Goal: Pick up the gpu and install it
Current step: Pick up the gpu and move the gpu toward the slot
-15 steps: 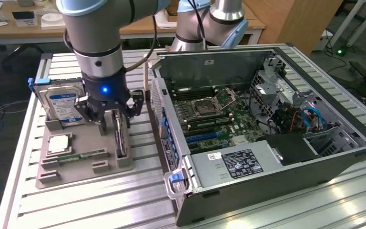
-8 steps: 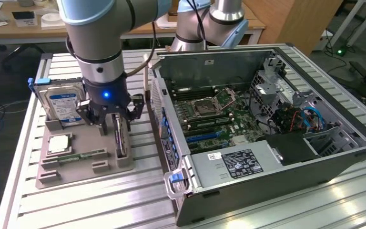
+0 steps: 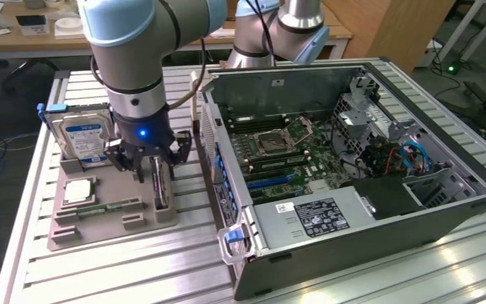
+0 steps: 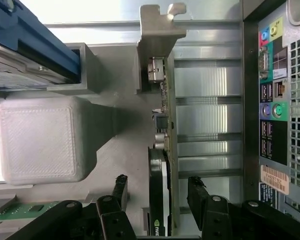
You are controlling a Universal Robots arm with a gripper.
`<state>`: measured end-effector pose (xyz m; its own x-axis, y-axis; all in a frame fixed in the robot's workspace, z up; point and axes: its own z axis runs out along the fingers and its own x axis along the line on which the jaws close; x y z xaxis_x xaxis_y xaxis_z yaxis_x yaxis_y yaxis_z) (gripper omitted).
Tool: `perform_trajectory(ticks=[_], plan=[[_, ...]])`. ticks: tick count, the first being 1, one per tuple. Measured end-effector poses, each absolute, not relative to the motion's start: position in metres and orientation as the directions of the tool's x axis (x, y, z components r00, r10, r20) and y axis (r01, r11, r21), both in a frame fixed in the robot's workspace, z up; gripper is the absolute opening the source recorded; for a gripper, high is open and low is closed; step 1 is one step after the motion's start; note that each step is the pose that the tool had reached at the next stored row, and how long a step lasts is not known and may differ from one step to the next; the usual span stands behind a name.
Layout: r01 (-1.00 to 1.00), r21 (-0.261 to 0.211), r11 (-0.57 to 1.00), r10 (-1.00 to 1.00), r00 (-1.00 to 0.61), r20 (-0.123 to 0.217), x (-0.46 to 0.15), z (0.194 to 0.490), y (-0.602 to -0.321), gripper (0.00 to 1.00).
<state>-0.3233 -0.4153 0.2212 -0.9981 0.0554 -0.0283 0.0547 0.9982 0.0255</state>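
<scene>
From where I stand, the slatted metal desk [image 3: 99, 272] carries an open computer case [image 3: 336, 253] lying on its side, with the motherboard [image 3: 281, 149] facing up. On the exterior view's left of the case, the robot arm [image 3: 133, 57] reaches straight down over a grey parts holder [image 3: 99, 231]. A blue-labelled hard drive [image 3: 83, 136] stands upright at the holder's far end.

The gpu [image 4: 162, 165] stands on edge in a slot on the side of the holder nearest the case, its silvery bracket [image 4: 157, 30] at one end. The fingers [image 4: 197, 195] are spread wide and straddle the card, one beside each face. Neither looks to be touching it.

The card seems to sit nearer one finger than the other. My worry is that this finger would meet it first on closing and push it sideways, tilting it in the slot. A skewed hold at one end could let the card pivot or snag on the holder.
</scene>
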Motion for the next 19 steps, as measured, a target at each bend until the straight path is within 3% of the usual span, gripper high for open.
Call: perform_trajectory(ticks=[19], plan=[[0.055, 0.013, 0.998, 0.055, -0.998, -0.029, -0.3233, 0.2149, -0.4105, 0.6]])
